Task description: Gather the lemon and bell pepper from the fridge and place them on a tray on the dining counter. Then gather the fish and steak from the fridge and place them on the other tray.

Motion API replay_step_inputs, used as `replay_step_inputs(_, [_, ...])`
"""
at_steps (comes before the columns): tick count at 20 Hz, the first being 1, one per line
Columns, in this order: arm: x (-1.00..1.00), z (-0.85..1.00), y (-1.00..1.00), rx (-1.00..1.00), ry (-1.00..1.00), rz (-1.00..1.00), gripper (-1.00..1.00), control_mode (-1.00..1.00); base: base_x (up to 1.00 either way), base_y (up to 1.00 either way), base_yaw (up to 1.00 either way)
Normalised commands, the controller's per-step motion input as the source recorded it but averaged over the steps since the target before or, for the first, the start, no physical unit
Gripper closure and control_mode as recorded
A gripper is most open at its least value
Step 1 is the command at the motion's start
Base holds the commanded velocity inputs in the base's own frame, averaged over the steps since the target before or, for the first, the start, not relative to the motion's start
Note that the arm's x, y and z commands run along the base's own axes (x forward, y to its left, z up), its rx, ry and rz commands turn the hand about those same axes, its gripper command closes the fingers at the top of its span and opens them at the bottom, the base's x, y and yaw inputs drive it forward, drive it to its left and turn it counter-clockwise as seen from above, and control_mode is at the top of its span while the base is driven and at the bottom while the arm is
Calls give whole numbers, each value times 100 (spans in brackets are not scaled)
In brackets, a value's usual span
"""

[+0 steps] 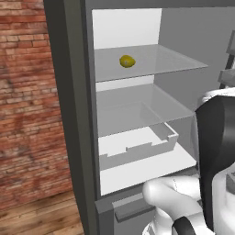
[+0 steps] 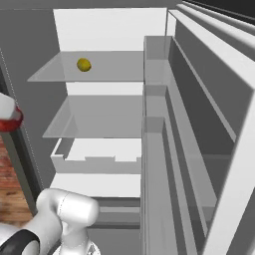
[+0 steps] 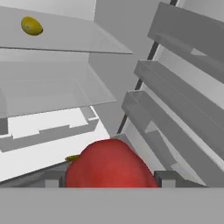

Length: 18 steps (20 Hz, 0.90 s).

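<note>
The fridge (image 1: 73, 114) stands open, white inside with glass shelves. On its top shelf lies the yellow lemon (image 1: 127, 61) (image 2: 83, 64), up in the left corner of the hand view (image 3: 31, 26). The glossy red bell pepper (image 3: 109, 164) sits between my two finger tips in the hand view, and my gripper (image 3: 109, 180) is shut on it, low in front of the fridge opening. A red patch at the left edge of the right base view looks like the same bell pepper (image 2: 9, 122). The shelves show no fish or steak.
A white drawer (image 1: 137, 147) sits pushed in above the bottom shelf. The open door with its stacked grey bins (image 2: 164, 124) stands close on the right. A brick wall (image 1: 27, 92) and wooden floor (image 1: 41, 215) lie left of the fridge.
</note>
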Motion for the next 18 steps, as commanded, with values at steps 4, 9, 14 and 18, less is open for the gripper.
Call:
replay_step_inputs(4, [-26,-1,5,0,0,0,100,100,-15,6,0])
replay_step_inputs(9, [0,0,0,0,0,0,100,100,-64,50,-1])
replay_step_inputs(14, [0,0,0,0,0,0,100,100,-53,76,-7])
replay_step_inputs(18, [0,0,0,0,0,0,100,100,-45,86,-12])
